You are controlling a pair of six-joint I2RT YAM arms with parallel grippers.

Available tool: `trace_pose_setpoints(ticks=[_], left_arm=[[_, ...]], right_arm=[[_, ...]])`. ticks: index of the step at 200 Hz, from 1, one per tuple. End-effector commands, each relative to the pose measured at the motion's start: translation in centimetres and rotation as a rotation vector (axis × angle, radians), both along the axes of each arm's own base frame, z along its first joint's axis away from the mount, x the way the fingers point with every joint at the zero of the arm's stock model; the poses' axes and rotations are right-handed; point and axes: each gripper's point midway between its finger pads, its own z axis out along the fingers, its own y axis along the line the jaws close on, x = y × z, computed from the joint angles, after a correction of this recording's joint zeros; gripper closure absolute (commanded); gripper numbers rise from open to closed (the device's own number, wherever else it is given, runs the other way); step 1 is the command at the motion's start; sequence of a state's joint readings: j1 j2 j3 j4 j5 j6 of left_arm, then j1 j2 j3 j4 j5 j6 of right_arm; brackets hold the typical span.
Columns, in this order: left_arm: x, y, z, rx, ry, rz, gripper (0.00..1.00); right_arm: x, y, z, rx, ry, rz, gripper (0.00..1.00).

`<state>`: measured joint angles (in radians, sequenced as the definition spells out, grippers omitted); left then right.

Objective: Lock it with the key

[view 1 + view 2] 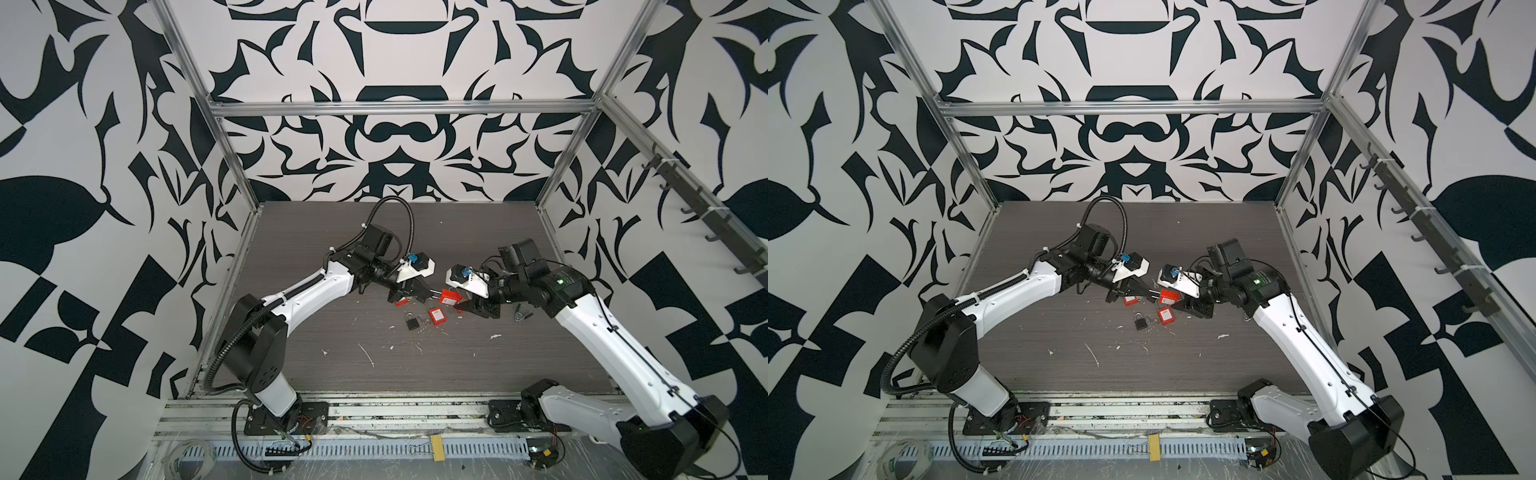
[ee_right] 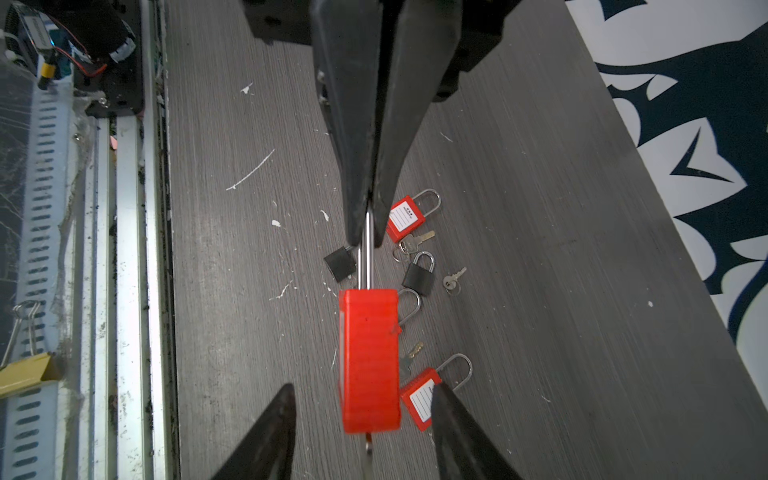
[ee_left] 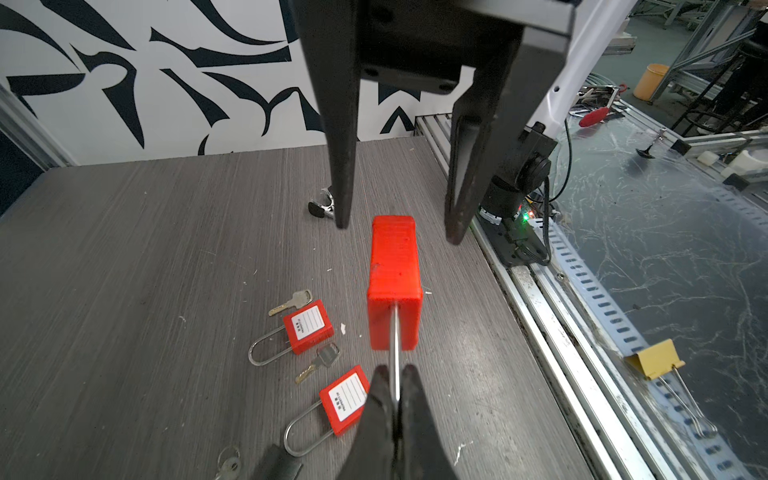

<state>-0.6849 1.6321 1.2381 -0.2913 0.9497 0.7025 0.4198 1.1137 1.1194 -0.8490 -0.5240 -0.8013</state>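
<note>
This was a robotics lab test cell. An aluminium-profile frame (image 1: 399,109) across the upper middle of both top views carried black-and-white patterned panels (image 1: 399,54) around a scuffed table (image 1: 332,374). The left wrist view showed a yellow bucket (image 3: 656,81) and metal racking (image 3: 698,45) beyond.

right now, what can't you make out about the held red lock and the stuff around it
Keyhole of the held red padlock: faces away in the left wrist view; in the right wrist view only a metal sliver shows beyond its body.
One black padlock: partly behind the left gripper, right wrist view.
Label print on a loose red padlock: too small.
</note>
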Motion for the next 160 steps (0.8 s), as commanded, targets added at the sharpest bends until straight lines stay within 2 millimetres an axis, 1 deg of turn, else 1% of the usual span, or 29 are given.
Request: trace_pose_setpoints(ticks=[1, 14, 26, 46, 59, 86, 88, 93, 97, 104, 116, 121, 137, 160], left_arm=[[-0.2, -0.5, 0.8, -0.017, -0.014, -0.031, 1.0], [-0.2, -0.6, 0.9, -0.018, -0.017, -0.034, 1.0], [-0.2, -0.6, 0.9, -0.018, -0.018, -0.035, 1.0], [-0.2, -0.7, 0.8, -0.014, -0.016, -0.041, 1.0], [-0.2, -0.7, 0.8, -0.01, -0.015, -0.043, 1.0], [-0.1, -0.7, 0.9, -0.006, -0.009, -0.036, 1.0], [0.0, -0.7, 0.9, -0.006, -0.005, -0.032, 0.96], [0.1, -0.7, 1.0, -0.004, 0.007, -0.022, 0.84], [0.2, -0.6, 1.0, -0.005, 0.015, -0.018, 0.77], [0.4, -0.4, 1.2, -0.01, 0.025, -0.008, 0.68], [0.7, 0.0, 1.1, -0.026, 0.029, 0.009, 0.59], [0.9, 0.1, 1.1, -0.036, 0.028, 0.016, 0.57], [1.0, 0.7, 0.9, -0.055, 0.042, 0.03, 0.57], [0.9, 0.9, 0.3, -0.06, 0.052, 0.037, 0.59]], right_arm=[[0.0, 1.3, 1.7, 0.07, -0.011, 0.042, 0.49], [0.0, 1.5, 1.5, 0.071, -0.001, 0.047, 0.53], [0.0, 1.5, 1.2, 0.068, 0.013, 0.049, 0.59], [-0.2, 1.7, 1.1, 0.076, 0.022, 0.057, 0.75], [-0.2, 1.7, 1.2, 0.081, 0.021, 0.058, 0.83], [-0.2, 1.6, 1.2, 0.08, 0.015, 0.052, 0.91], [-0.2, 1.6, 1.1, 0.08, 0.014, 0.05, 0.91], [-0.2, 1.6, 1.2, 0.083, 0.014, 0.05, 0.92], [-0.1, 1.7, 1.2, 0.086, 0.014, 0.048, 0.93], [-0.2, 1.8, 1.4, 0.097, 0.01, 0.049, 0.94], [-0.1, 1.9, 1.4, 0.114, 0.005, 0.043, 0.94], [0.0, 1.9, 1.5, 0.121, -0.001, 0.039, 0.94], [0.0, 2.1, 1.8, 0.144, -0.012, 0.032, 0.95], [-0.1, 2.1, 1.7, 0.149, -0.008, 0.028, 0.96]])
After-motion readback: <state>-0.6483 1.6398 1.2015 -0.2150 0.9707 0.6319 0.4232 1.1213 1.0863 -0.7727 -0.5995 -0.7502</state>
